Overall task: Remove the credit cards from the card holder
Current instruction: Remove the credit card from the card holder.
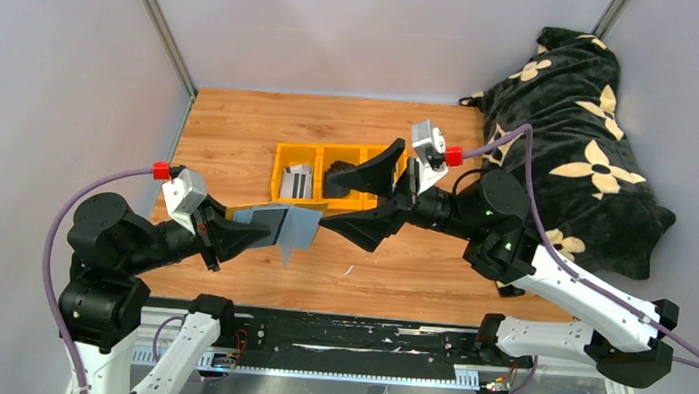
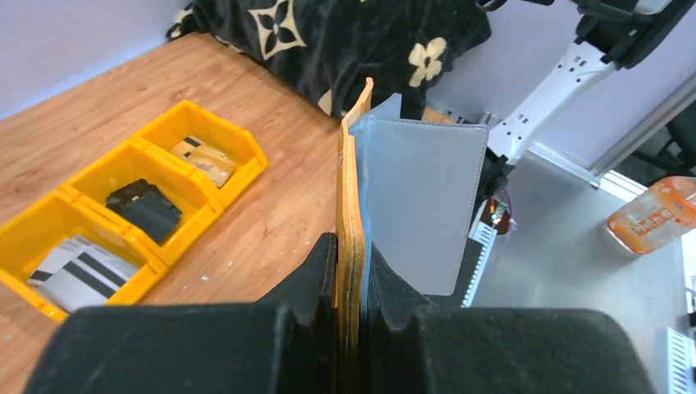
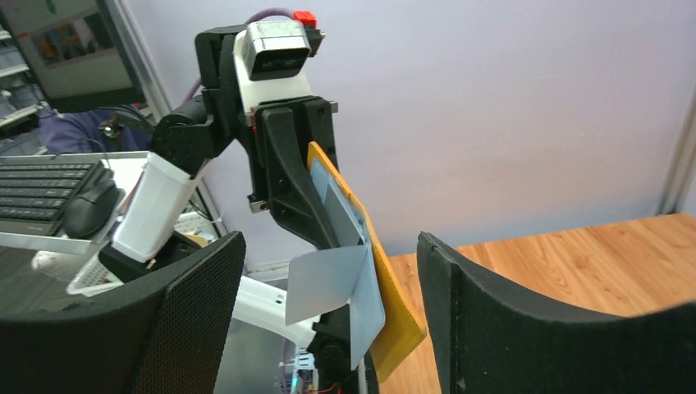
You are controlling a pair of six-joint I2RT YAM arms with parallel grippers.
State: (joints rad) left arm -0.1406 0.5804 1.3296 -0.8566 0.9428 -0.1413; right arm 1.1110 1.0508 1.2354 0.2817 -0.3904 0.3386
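- Card holder is held off the desk, on the near side of the yellow bins, by their left end; its mustard cover stands on edge and the grey-blue inner flaps fan out.
- Left gripper is clamped tight on the left end of the card holder, one finger on either side of the cover.
- Right gripper has its fingers spread wide with nothing between them; it hangs over the near edge of the yellow bins, pointing at the card holder but not touching it.
- Credit cards, pale with dark stripes, lie in the left compartment of the yellow bins; tan cards lie in the compartment at the other end.
- A black folded item sits in the middle compartment.
- I cannot tell whether any card is inside the flaps.
- A black flowered cloth lies to the right of the yellow bins.
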